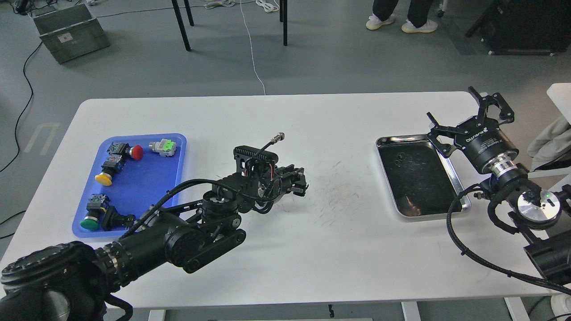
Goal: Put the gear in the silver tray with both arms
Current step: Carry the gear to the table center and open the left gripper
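The silver tray [451,171] lies at the right of the white table, its dark bottom bare. My right gripper [459,111] is open and empty, held above the tray's far right corner. My left arm reaches across the table's middle. Its gripper [299,182] hangs low over the bare tabletop, well left of the silver tray. It is dark, and I cannot tell its fingers apart or see anything in them. Several push-button parts, among them a red one [137,152], a yellow one [103,179] and a green one [90,222], lie in the blue tray [147,187] at the left.
The white table [285,249] shows scuff marks in the middle. Beyond its far edge are chair legs [180,24], a grey crate [71,31], cables and a person's feet [401,22]. A white object [560,100] stands at the right edge.
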### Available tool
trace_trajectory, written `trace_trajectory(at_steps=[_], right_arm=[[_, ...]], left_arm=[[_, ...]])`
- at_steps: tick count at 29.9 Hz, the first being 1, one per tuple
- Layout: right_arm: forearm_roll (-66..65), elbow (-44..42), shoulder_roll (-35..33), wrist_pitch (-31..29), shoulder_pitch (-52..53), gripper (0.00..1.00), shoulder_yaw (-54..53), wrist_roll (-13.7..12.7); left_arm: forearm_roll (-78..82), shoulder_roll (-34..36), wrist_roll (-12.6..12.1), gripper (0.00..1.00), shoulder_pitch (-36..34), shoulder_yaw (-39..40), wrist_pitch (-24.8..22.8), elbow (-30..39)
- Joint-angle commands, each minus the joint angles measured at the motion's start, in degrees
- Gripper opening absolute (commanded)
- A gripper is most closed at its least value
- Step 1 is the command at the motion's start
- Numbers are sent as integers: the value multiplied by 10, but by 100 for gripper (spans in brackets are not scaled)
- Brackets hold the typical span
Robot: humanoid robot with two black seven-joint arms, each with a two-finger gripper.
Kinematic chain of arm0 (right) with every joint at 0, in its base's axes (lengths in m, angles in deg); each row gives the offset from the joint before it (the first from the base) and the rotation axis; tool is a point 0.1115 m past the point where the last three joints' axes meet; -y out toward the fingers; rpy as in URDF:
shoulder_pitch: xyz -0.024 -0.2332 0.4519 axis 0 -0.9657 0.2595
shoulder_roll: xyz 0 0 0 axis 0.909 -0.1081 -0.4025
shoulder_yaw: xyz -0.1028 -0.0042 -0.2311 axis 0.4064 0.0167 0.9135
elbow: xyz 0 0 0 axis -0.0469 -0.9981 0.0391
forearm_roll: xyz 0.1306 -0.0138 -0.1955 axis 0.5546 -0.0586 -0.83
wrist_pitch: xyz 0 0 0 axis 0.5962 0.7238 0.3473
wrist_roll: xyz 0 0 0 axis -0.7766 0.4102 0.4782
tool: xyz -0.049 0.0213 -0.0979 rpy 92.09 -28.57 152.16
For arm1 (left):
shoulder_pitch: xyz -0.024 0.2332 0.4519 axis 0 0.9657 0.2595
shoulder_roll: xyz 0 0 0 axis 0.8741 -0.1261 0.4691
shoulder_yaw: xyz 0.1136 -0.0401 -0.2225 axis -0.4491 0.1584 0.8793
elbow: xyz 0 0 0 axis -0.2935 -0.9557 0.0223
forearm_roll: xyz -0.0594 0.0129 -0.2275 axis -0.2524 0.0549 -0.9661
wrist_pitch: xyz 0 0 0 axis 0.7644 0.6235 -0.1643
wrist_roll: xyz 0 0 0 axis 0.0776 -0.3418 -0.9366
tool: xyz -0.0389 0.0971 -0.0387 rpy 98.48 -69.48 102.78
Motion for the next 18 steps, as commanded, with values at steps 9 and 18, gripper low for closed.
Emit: trace_trajectory(at_steps=[9,18], right_arm=[[0,-3,0,-1,-1,97,0,0],[0,-3,0,-1,-1,97,0,0]], left_arm=[[-9,0,7,11,10,-46,15,58],[-9,0,5,15,12,-60,15,75]])
